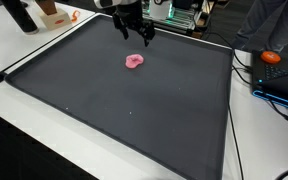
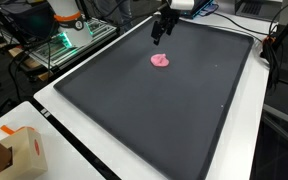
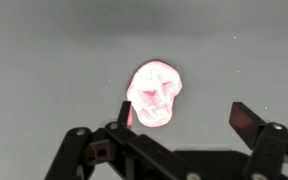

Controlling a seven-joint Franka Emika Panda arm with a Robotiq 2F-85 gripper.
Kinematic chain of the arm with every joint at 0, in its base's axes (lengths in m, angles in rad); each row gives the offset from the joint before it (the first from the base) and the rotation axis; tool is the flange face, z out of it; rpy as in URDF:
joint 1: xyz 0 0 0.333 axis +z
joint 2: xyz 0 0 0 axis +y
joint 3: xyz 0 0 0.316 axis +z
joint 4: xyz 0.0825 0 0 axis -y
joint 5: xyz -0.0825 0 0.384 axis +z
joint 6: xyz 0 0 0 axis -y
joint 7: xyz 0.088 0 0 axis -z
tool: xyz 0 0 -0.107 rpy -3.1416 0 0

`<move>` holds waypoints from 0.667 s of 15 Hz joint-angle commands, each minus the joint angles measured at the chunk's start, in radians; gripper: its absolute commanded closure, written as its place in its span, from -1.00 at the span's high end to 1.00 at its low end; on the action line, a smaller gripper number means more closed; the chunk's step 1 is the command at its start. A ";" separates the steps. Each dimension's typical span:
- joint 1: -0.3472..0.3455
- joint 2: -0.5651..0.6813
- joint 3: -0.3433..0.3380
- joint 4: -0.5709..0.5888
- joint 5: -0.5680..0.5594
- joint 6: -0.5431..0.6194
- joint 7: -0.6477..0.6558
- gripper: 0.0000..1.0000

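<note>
the gripper [image 1: 134,36] hangs with its jaws spread wide and empty, just above and beyond the small pink lump [image 1: 135,61], which lies alone on the far half of the dark mat [image 1: 134,125], well in from every edge. overexposed in the wrist view, the lump looks light, lumpy and probably soft. a pinch across its narrower middle would likely suit, gently, since it could squash or skid.

No legible text, label, brand, number or sign found on any surface inspected (the orange mark on the cardboard box [image 2: 22,152] is too small to read).
</note>
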 commanded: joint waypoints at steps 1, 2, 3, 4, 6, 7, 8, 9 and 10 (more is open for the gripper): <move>0.008 0.027 0.011 -0.022 -0.092 0.053 -0.116 1.00; 0.012 0.036 0.010 -0.024 -0.126 0.066 -0.140 1.00; 0.013 0.042 0.012 -0.027 -0.151 0.084 -0.170 1.00; 0.014 0.051 0.013 -0.028 -0.180 0.101 -0.197 1.00; 0.015 0.070 0.014 -0.033 -0.236 0.150 -0.254 1.00; 0.012 0.079 0.017 -0.037 -0.254 0.180 -0.289 1.00; 0.008 0.087 0.020 -0.041 -0.265 0.207 -0.320 1.00; 0.001 0.097 0.025 -0.042 -0.263 0.227 -0.358 1.00; -0.003 0.104 0.026 -0.044 -0.265 0.240 -0.382 1.00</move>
